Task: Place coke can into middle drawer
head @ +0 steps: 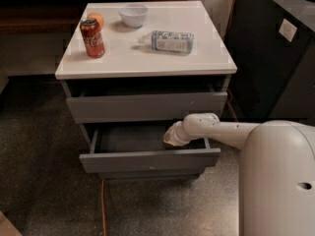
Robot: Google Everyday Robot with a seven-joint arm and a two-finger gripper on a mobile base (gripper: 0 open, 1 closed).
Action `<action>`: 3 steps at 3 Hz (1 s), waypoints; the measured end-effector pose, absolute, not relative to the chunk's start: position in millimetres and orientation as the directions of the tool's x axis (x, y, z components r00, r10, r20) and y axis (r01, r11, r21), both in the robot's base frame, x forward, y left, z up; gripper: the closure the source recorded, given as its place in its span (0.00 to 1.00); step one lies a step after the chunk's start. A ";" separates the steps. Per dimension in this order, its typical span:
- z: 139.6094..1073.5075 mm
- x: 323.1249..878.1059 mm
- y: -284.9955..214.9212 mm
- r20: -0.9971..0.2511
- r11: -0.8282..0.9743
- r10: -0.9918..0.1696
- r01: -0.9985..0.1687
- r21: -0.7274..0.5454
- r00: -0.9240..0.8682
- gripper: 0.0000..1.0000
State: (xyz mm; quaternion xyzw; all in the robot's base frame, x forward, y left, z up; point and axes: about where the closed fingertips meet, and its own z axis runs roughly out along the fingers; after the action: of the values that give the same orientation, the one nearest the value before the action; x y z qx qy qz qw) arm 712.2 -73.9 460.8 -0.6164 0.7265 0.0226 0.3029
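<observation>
The red coke can (92,37) stands upright at the left of the white cabinet top (123,63). Below, the middle drawer (147,160) is pulled out and its dark inside shows nothing in it. My gripper (172,137) sits low at the right end of that open drawer, just behind its front panel, at the tip of the white arm (221,131) that reaches in from the right. It is far below and to the right of the can.
An orange (97,18) sits right behind the can, a white bowl (133,14) at the back, and a clear bottle (170,41) lies on its side mid-top. The upper drawer front (147,107) is closed. A dark cabinet (275,58) stands at the right.
</observation>
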 end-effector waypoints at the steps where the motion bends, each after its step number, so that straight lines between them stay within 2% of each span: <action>1: 439.4 714.3 -72.9 -0.463 0.239 -0.884 -0.916 -0.322 -0.068 1.00; 3: 416.1 705.7 -71.6 -0.465 0.226 -0.882 -0.933 -0.278 -0.075 1.00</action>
State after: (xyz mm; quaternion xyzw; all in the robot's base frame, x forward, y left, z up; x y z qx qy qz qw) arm 705.7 -71.6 416.1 -0.6202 0.7318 0.0460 0.2788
